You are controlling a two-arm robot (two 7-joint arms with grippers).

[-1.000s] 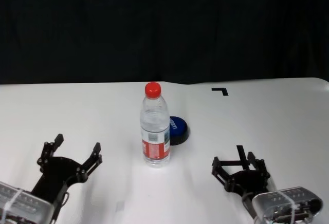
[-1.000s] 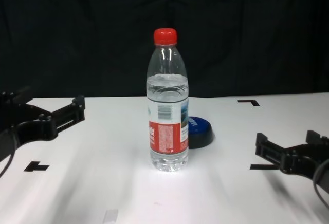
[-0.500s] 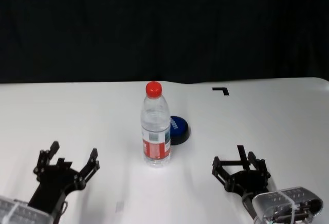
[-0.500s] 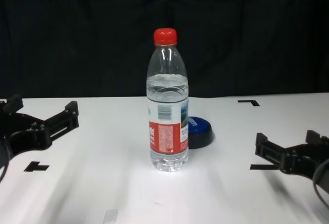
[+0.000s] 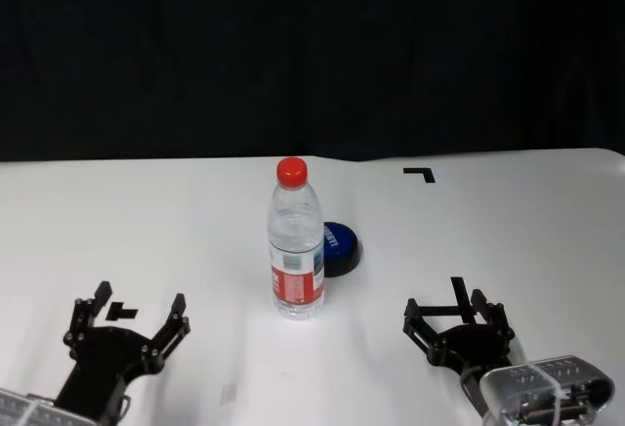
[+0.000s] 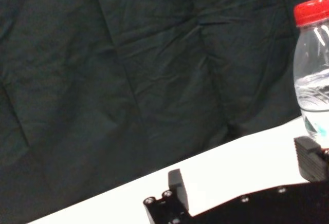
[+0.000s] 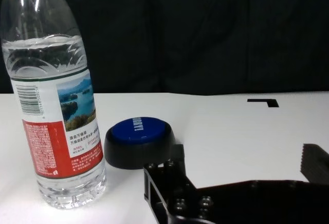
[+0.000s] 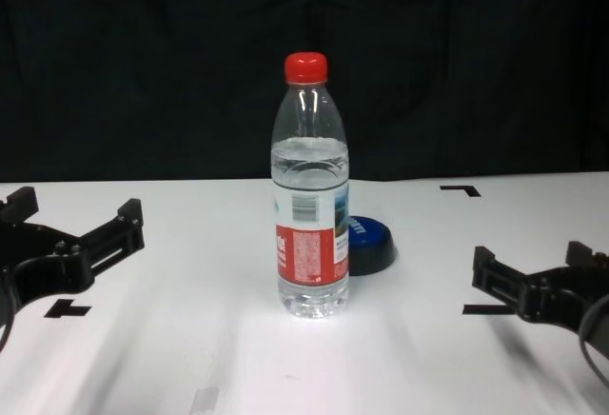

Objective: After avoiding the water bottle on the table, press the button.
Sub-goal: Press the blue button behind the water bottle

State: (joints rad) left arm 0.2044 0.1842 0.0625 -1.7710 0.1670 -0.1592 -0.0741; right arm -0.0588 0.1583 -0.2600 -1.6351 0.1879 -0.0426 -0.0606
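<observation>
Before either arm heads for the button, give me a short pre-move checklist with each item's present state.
1. Water bottle upright on the table: ok.
2. Button visible, nothing on it: ok.
3. Bottle stands in front of the button, overlapping it in the head view; straight approach from the left: not ok.
4. Right tool open, apart from the bottle, with a clear view of the button: ok.
5. Left tool open, raised near the table's front edge: ok.
6. Gap between bottle and button: small.

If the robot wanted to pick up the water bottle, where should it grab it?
Probably around the labelled middle of the water bottle, coming in sideways from the open left. It stands upright and is round, so open fingers fit around it. The button sits close behind on its right, crowding that side.
</observation>
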